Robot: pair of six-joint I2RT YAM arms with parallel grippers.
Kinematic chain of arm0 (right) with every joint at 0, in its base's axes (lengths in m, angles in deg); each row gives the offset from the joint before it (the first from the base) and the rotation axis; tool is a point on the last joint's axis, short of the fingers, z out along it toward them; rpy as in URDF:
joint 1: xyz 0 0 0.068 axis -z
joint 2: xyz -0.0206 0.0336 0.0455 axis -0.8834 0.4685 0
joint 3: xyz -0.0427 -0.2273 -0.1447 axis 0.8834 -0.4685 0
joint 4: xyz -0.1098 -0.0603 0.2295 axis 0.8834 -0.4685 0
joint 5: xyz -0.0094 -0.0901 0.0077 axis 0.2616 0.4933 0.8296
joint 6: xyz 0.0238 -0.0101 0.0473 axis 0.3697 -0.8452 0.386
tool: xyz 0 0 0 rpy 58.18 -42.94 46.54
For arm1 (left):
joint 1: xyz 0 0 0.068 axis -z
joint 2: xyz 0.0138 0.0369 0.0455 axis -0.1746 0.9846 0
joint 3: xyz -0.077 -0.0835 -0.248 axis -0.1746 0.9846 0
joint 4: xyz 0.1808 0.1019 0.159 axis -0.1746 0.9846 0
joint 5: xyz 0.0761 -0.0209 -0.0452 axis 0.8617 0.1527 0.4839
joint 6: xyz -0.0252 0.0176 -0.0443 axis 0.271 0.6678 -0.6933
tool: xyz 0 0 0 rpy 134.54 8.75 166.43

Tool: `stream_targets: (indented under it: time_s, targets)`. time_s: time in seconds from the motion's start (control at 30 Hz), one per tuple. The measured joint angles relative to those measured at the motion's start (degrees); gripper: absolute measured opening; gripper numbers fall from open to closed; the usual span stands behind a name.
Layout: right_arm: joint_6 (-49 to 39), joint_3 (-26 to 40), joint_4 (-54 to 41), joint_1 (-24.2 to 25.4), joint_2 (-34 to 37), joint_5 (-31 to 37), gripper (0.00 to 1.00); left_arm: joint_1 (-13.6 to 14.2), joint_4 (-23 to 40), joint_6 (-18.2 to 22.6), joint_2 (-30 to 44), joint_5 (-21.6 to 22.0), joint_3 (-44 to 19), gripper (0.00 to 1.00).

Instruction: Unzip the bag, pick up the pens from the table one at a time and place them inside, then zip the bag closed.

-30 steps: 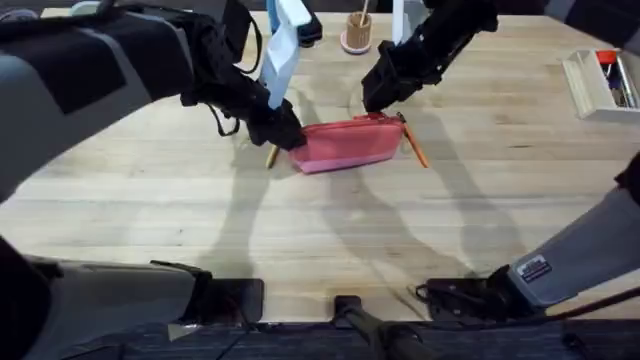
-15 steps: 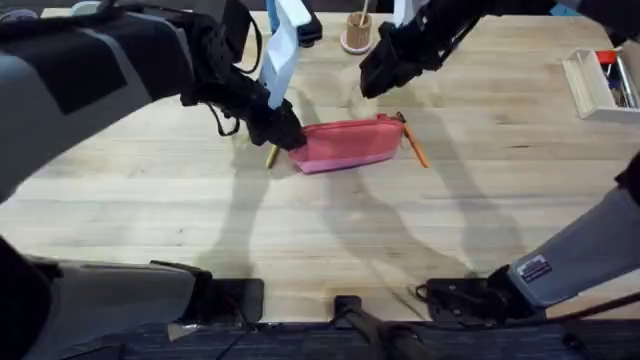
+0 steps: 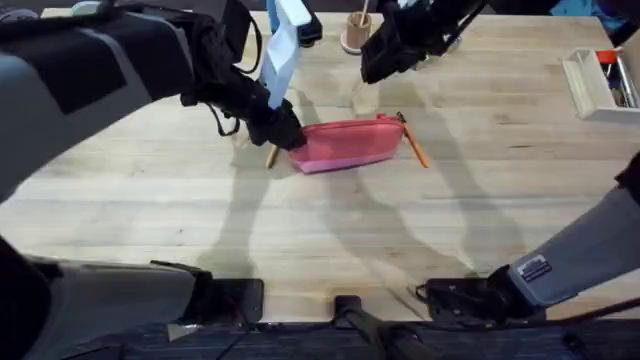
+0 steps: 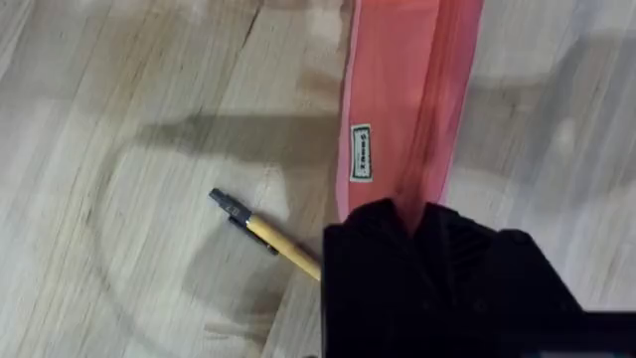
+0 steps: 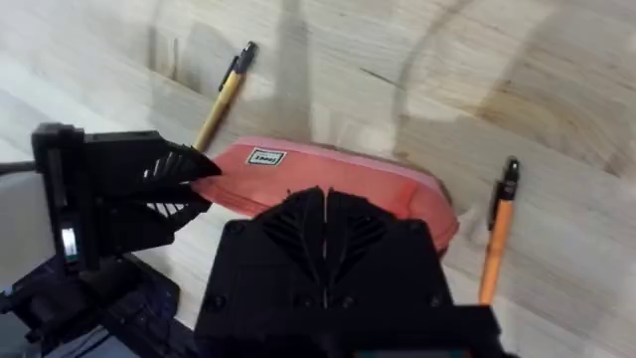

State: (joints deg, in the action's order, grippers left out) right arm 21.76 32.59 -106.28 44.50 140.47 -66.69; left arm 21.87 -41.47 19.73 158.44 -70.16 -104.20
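Both pens lie outside the bag (image 3: 347, 143): yellow pen (image 3: 271, 155) at its 9 o'clock, orange pen (image 3: 414, 145) at 3. The left gripper (image 3: 285, 135) pinches the bag's end; the right gripper (image 3: 378, 62) hovers at 12, jaws together. The zipper seems closed, so almost everything remains.

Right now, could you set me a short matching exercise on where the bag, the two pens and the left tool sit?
Things:
1. pink bag
2. yellow pen
3. orange pen
4. left tool

Places:
a. on the table off the bag's right end
b. clamped on the bag's left end
c. lying between the two pens
d. on the table by the bag's left end

Pairs: 1-c, 2-d, 3-a, 4-b
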Motion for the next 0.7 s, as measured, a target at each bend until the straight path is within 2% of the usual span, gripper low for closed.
stream_targets:
  time_s: [0.13, 0.17, 0.27, 0.3, 0.5, 0.57, 0.7]
  targets:
    - [0.0, 2.0, -1.2, 1.1, 0.0, 0.7, 0.030, 0.0, 0.0, 0.0, 0.0, 0.0, 0.0, 0.042]
    - [-0.2, 4.9, -3.8, 2.2, 0.0, 3.9, 0.030, 0.0, 0.0, 0.0, 0.0, 0.0, 0.0, 0.042]
    - [-0.2, 7.0, -5.2, 2.5, 0.0, 6.8, 0.031, 0.0, 0.0, 0.0, 0.0, 0.0, 0.0, 0.042]
    - [-0.1, 7.5, -5.4, 2.5, 0.0, 7.5, 0.111, 0.0, 0.0, 0.0, 0.0, 0.0, 0.0, 0.042]
    - [-0.8, 9.3, -6.9, 2.5, 0.0, 9.9, 0.956, 0.0, -0.1, 0.0, 0.0, 0.0, 0.0, 0.042]
    - [-0.8, 9.3, -7.2, 2.5, 0.0, 10.2, 0.993, 0.0, -0.1, 0.0, 0.0, 0.0, 0.0, 0.042]
    - [-0.8, 9.3, -7.9, 2.5, 0.0, 10.4, 0.997, 0.0, -0.1, 0.0, 0.0, 0.0, 0.0, 0.042]
